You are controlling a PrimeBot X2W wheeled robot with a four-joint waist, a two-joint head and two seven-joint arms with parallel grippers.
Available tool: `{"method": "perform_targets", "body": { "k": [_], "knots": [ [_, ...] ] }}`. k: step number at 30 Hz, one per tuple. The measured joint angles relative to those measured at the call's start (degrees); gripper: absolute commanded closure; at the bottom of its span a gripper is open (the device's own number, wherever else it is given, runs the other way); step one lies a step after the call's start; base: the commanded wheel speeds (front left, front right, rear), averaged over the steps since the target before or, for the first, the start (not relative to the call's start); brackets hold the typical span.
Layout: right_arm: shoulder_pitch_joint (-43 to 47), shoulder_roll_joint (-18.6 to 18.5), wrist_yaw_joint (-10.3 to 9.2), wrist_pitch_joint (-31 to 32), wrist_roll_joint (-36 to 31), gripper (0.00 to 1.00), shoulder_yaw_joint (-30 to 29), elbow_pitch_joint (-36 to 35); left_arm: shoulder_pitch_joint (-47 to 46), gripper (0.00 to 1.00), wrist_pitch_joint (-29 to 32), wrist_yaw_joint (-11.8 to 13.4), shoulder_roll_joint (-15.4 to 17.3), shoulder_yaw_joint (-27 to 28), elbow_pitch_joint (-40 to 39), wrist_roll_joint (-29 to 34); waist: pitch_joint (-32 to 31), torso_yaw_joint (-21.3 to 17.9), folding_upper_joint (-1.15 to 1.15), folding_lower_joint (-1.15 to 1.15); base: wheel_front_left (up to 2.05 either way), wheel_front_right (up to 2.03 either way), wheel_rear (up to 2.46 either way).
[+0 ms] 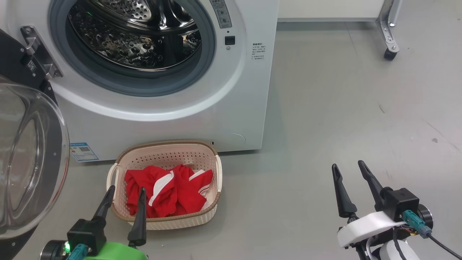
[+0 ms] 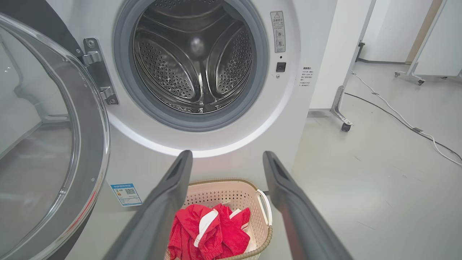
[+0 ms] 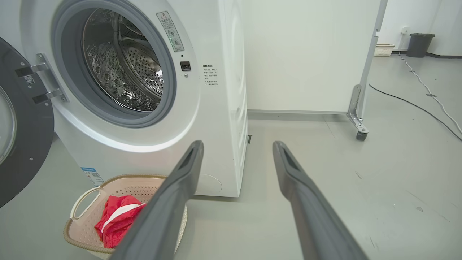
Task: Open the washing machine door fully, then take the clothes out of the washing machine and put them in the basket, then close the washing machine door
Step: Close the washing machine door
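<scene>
Head view shows the clothes (image 1: 168, 189) lying in the basket (image 1: 169, 147) at lower centre, just before the washer (image 1: 162, 122), its door (image 1: 32, 162) standing open at far left, with the left end effector (image 1: 127, 188) and right end effector (image 1: 348, 164) both spread, empty.

the washing machine (image 1: 234, 108) stands at the back, with the washing machine door (image 1: 32, 162) swung out on its left. the basket (image 1: 162, 144) sits on the floor (image 1: 325, 126) just before the machine, with the clothes (image 1: 169, 191) in it. the left gripper (image 1: 127, 188) is at the basket's near side, and the right gripper (image 1: 348, 164) is well off to the right.
</scene>
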Motion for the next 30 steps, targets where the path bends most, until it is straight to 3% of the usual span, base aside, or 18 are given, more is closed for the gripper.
{"method": "perform_targets", "body": {
  "k": [14,30],
  "knots": [
    [-0.01,0.04,-0.01,0.00,0.00,0.00,-0.37,-0.08,0.20,0.00,0.08,0.00,0.00,-0.01,-1.34,-0.02,0.39,-0.13,0.00,0.00,-0.64,0.64,0.00],
    [-0.02,0.14,-0.01,0.00,-0.01,0.00,-0.56,-0.09,0.23,0.00,0.53,0.02,0.24,0.00,-2.19,-0.02,0.61,0.10,0.00,0.00,-0.10,0.10,0.00]
  ]
}}
